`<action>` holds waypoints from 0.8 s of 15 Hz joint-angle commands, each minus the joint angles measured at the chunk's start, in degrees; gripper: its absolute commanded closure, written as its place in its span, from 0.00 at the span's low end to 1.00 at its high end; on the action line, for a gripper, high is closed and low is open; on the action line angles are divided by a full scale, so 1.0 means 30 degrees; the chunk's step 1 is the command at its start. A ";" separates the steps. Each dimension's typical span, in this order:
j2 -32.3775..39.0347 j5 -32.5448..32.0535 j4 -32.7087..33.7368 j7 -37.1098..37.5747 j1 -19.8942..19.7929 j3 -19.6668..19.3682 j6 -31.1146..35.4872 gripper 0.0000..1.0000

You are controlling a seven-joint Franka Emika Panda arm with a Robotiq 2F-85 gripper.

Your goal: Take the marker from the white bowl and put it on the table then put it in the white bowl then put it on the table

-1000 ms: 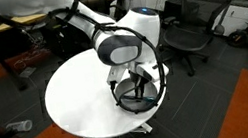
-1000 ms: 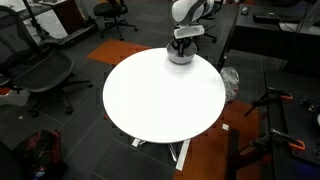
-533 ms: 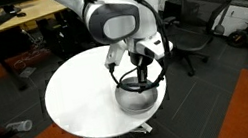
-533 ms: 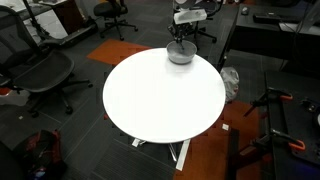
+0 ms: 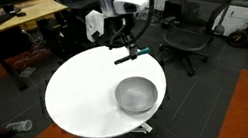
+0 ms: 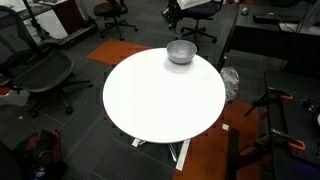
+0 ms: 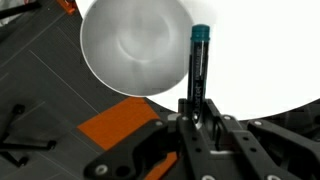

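We note that the claw [image 5: 129,48] has risen clear of the white bowl [image 5: 136,94]. A second ago it was lowered into the bowl, and half a second ago it was only just above the rim. The claw is clamped on the marker [image 7: 199,65]. In the wrist view the jaws close on the dark barrel, and the teal end projects forward beyond them. In an exterior view the marker [image 5: 125,58] hangs roughly level under the claw, well above the desk [image 5: 83,96]. The white bowl [image 7: 135,45] now sits below the claw and off to one side of the marker tip, and its interior shows nothing inside. Bare desk [image 7: 265,50] lies below the claw on the opposite side of the marker. In an exterior view the bowl [image 6: 181,52] stands near the far edge of the desk [image 6: 160,110]. We judge that the removal from the bowl is complete and that the first placement on the desk comes next. That step calls for a shift away from the bowl over open desk surface, a descent, and then a release. Two further transfers remain after it.
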 commanded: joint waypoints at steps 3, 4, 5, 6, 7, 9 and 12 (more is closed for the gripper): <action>-0.2843 -0.1207 -0.3103 -0.1820 0.0984 0.1368 0.1566 0.95; -0.2962 -0.1180 -0.3267 -0.2059 0.1095 0.1645 0.1587 0.95; -0.3031 -0.1111 -0.3411 -0.2290 0.1203 0.1936 0.1597 0.95; -0.3031 -0.1018 -0.3381 -0.2552 0.1257 0.2201 0.1355 0.95; -0.3001 -0.0939 -0.3441 -0.2789 0.1314 0.2453 0.1291 0.95; -0.2776 -0.0969 -0.3429 -0.2993 0.1459 0.2771 0.1157 0.95; -0.2224 -0.1227 -0.3405 -0.2600 0.1806 0.2922 0.1086 0.95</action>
